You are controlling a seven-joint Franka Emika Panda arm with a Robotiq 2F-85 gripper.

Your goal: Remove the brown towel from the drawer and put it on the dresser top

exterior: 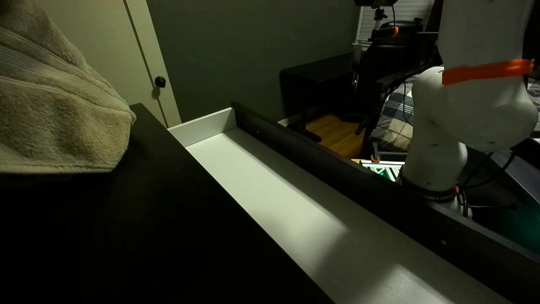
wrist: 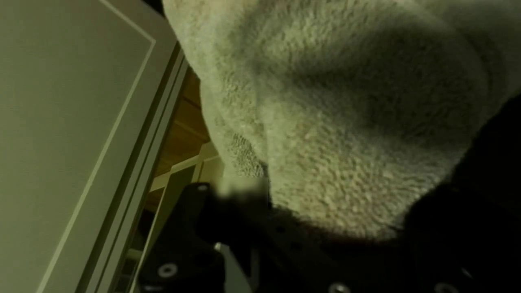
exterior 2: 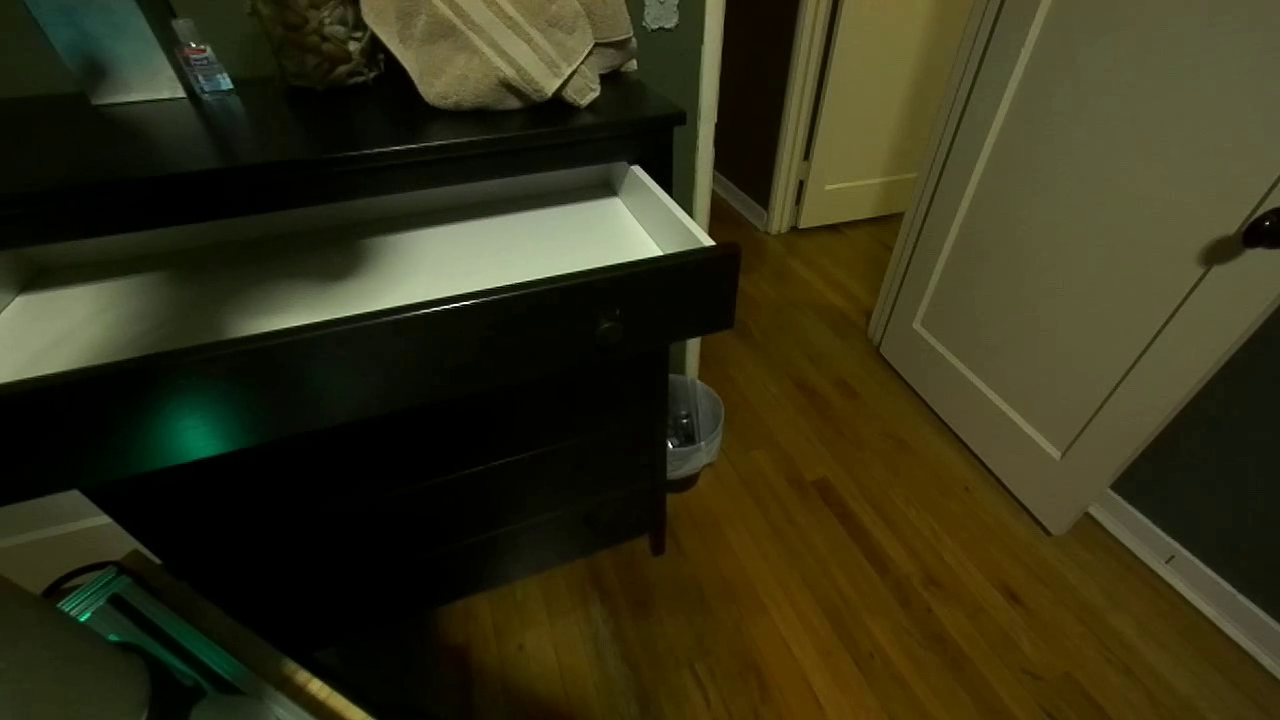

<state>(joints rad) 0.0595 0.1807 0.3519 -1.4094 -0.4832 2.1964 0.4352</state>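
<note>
See brown towel [exterior 2: 490, 50] over the dresser top [exterior 2: 300, 125], outside the pulled-out drawer [exterior 2: 520, 240]; cannot tell clenched from parted at the gripper

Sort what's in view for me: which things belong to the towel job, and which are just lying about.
Part of the job:
brown towel
open drawer
dresser top

Just lying about:
small bottle
lumpy object beside the towel, too dim to name
lined bin
plaid cloth
</note>
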